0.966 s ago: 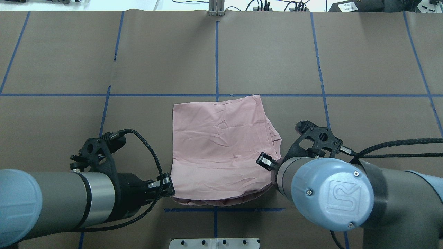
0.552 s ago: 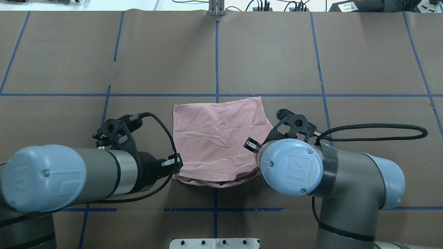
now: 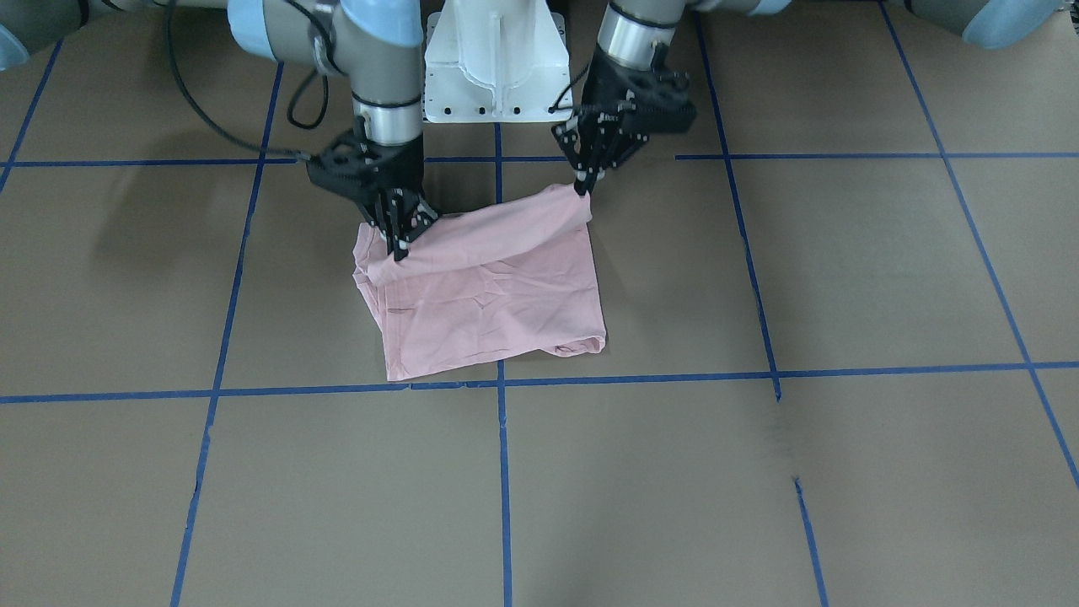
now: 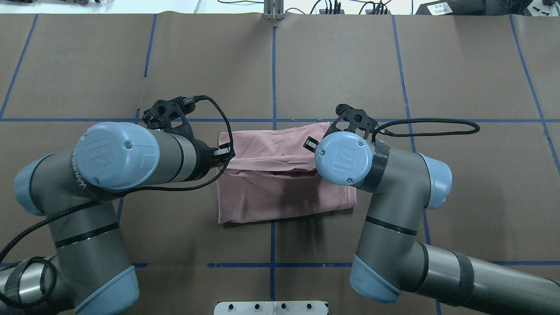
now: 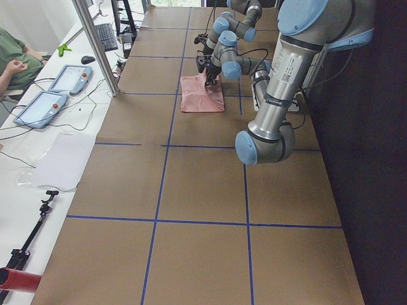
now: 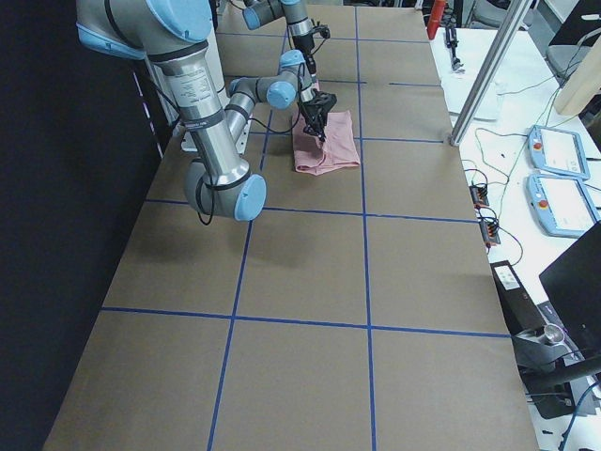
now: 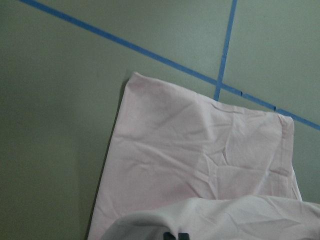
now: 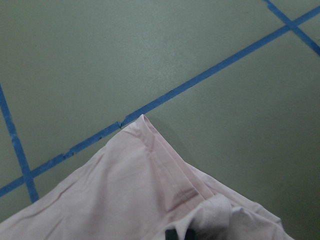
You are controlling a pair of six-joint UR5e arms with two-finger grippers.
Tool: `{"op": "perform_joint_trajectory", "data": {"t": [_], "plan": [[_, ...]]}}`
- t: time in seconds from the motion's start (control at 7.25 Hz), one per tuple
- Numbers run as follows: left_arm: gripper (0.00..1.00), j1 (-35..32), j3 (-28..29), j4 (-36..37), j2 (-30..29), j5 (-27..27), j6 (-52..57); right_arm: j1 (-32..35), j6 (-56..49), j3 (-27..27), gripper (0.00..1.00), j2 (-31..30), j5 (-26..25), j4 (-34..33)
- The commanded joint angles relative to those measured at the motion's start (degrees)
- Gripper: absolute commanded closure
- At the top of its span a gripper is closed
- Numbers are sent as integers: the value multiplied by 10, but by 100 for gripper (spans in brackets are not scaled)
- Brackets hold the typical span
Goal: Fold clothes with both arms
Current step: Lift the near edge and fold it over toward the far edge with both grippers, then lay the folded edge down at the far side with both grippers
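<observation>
**Grip on both near corners, far hem straight ahead**

You have the left end effector and the right end effector each pinched closed on a near corner of the T-shirt, lifted off the tabletop. The held edge runs crosswise between them and sags in the middle. The far hem lies flat ahead, away from the robot, by the blue tape line. Neither arm is nearer. The pink cloth is thin, limp and finely creased, with no print showing.
</observation>
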Motion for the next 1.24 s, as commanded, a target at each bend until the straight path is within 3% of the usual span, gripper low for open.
{"op": "perform_joint_trajectory", "data": {"t": [0.0,0.14,0.41,0.55,0.69,0.83,0.97,1.1], "plan": [[100,-27,132,-90,-25,0,26,18,-20,-89,100,29,0,59],[100,-34,169,-111,-30,0,41,23,-25,-103,100,30,0,69],[100,-37,185,-118,-30,-1,56,28,-30,-122,100,40,0,70],[82,-37,184,-119,-31,-2,67,28,-50,-128,53,41,0,69],[1,-37,179,-117,-30,-3,100,28,-63,-143,1,59,0,70],[0,-41,150,-115,-22,-14,152,29,-90,-142,0,74,8,69],[0,-69,118,-116,-3,-64,218,28,-112,-139,0,82,25,68],[0,-75,108,-116,10,-75,223,27,-161,-132,0,86,32,67]]}}
